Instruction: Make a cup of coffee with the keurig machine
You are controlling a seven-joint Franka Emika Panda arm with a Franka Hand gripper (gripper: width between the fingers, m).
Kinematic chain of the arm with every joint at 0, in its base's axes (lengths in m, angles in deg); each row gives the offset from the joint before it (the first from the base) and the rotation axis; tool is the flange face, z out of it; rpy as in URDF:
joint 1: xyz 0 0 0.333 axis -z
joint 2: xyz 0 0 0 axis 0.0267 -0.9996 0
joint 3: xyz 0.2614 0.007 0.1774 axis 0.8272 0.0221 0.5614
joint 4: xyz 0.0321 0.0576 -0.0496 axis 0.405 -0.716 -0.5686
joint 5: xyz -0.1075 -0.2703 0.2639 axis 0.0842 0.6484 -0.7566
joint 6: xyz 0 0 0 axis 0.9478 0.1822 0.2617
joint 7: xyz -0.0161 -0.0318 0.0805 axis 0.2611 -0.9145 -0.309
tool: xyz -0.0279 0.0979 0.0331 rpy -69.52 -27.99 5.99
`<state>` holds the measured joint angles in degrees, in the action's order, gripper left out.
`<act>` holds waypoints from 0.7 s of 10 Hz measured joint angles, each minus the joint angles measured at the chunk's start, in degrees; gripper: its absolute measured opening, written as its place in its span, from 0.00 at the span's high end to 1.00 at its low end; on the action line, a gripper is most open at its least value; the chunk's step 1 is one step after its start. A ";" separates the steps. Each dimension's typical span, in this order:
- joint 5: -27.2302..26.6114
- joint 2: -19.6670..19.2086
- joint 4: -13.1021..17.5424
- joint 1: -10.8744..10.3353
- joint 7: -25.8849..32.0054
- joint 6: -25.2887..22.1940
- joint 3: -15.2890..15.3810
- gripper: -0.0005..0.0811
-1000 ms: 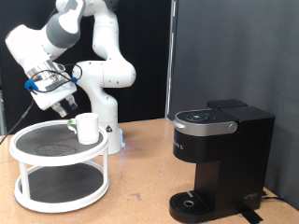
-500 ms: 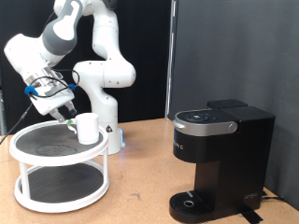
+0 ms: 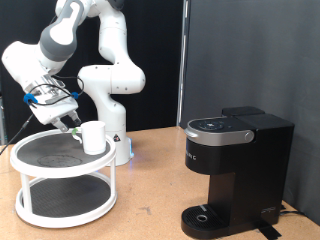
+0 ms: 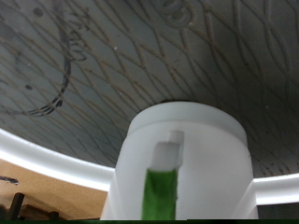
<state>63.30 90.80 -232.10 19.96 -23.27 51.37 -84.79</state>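
One cup (image 3: 94, 137) upright on upper tier of white stand (image 3: 62, 170), well apart from keurig machine (image 3: 236, 172). My gripper (image 3: 70, 124) has lowered slightly, hovering beside cup, nothing held. Jaw width: fully open. Pickup not begun.

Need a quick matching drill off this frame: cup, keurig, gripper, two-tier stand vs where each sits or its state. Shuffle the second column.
Column 1:
1. cup
2. keurig
3. gripper
4. stand

Column 2:
A. lid down, on the table at the exterior view's right
B. white rim, two dark shelves, at the exterior view's left
C. upright on the stand's top shelf
D. just above the top shelf, beside the cup

Pairs: 1-C, 2-A, 3-D, 4-B
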 joint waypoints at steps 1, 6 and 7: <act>-0.01 -0.62 0.00 -0.17 0.00 -0.02 0.00 0.00; -0.29 -1.58 0.02 -0.72 0.00 -0.33 0.00 0.00; -0.30 -1.58 0.02 -0.72 0.00 -0.36 0.00 0.00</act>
<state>62.99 89.22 -232.08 19.24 -23.27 51.01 -84.79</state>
